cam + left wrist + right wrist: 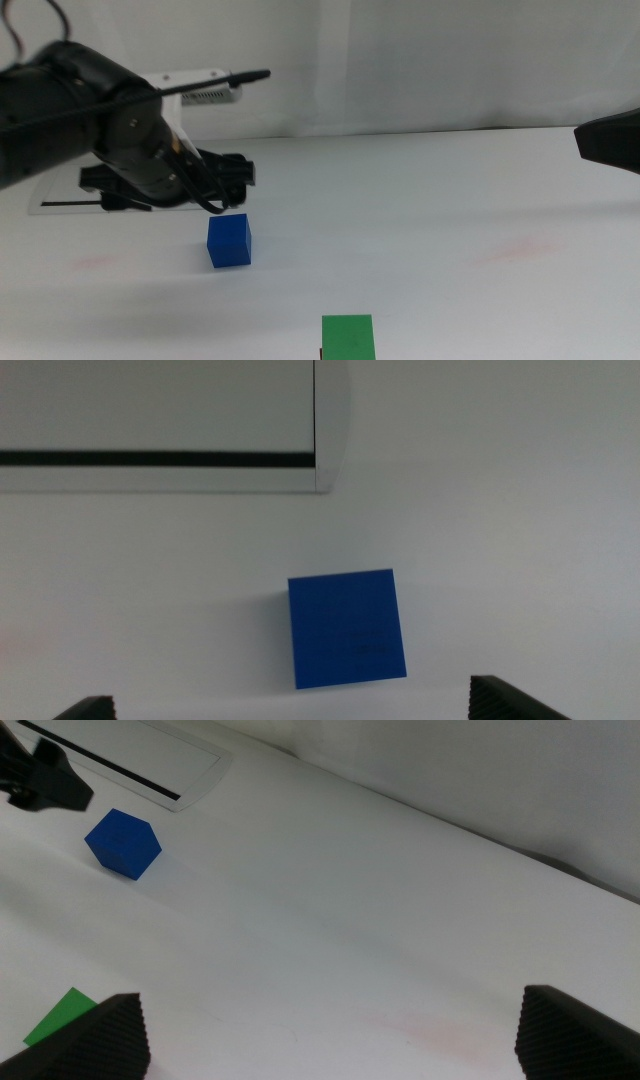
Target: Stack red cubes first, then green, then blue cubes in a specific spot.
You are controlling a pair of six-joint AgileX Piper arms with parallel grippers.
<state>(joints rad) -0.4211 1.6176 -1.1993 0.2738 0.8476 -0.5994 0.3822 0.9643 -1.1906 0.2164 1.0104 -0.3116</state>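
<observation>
Middle view: blue cube [229, 241] beside white board [60, 195]

The left arm [90, 120] is bulky matte black, trailing thin black cables.

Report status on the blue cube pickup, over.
Left gripper open, above and just behind the small matte blue cube, not touching. Right gripper open, waiting at the table's right. Small matte green cube at the near edge. Nothing in the way.
</observation>
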